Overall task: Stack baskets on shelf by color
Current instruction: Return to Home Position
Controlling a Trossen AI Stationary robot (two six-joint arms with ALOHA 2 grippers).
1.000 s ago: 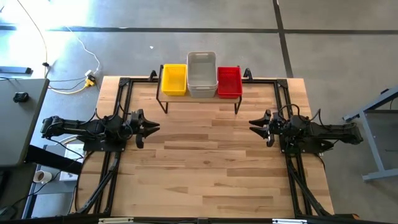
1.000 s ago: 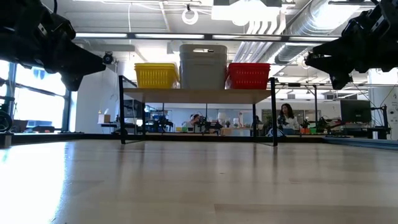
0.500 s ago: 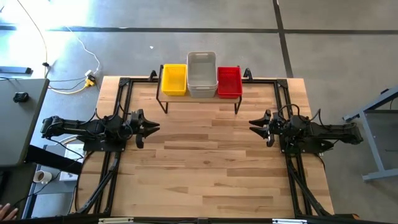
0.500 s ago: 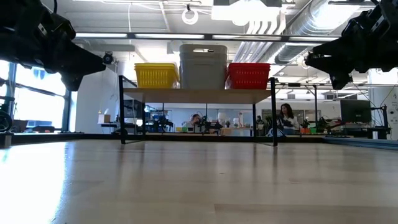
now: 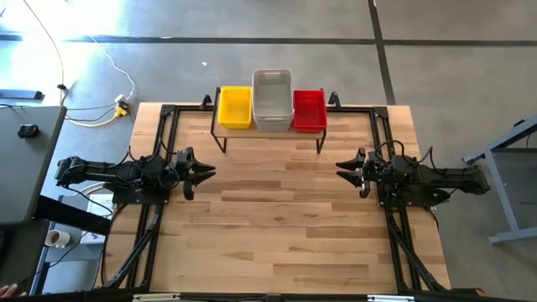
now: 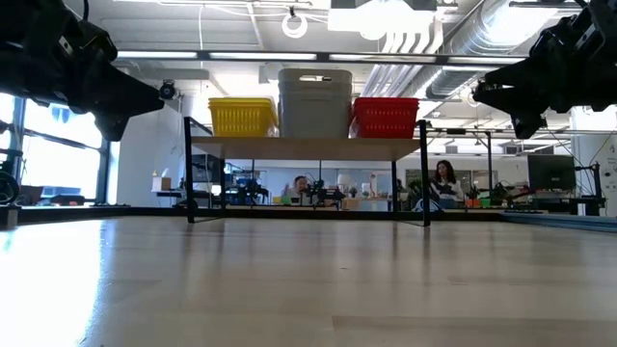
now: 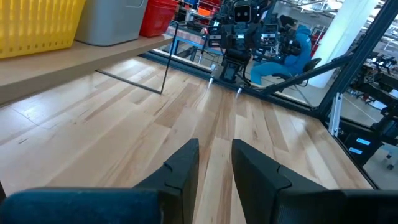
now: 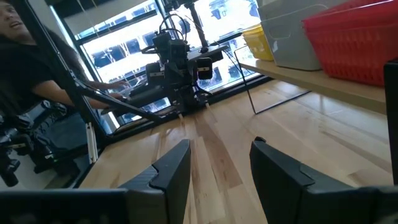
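Left gripper (image 5: 204, 172) and right gripper (image 5: 344, 170) faced each other across the table (image 5: 277, 226) in the high view, each arm stretched level along its own side, fingers parted and holding nothing. Well apart from both, back between them, stood the shelf (image 5: 267, 134), bearing the yellow baskets (image 5: 235, 107), grey baskets (image 5: 272, 99) and red baskets (image 5: 309, 109) side by side.

From the low view, both grippers hung above table height, flanking the shelf (image 6: 308, 147); the grey baskets (image 6: 315, 102) rose highest.

Through the left wrist view, the left gripper (image 7: 216, 163) showed a narrow gap between its fingers, the shelf off to one side ahead.

Through the right wrist view, the right gripper (image 8: 221, 162) stood wider apart, the red baskets (image 8: 357, 43) nearest it, and a person (image 8: 25, 56) beyond the table.
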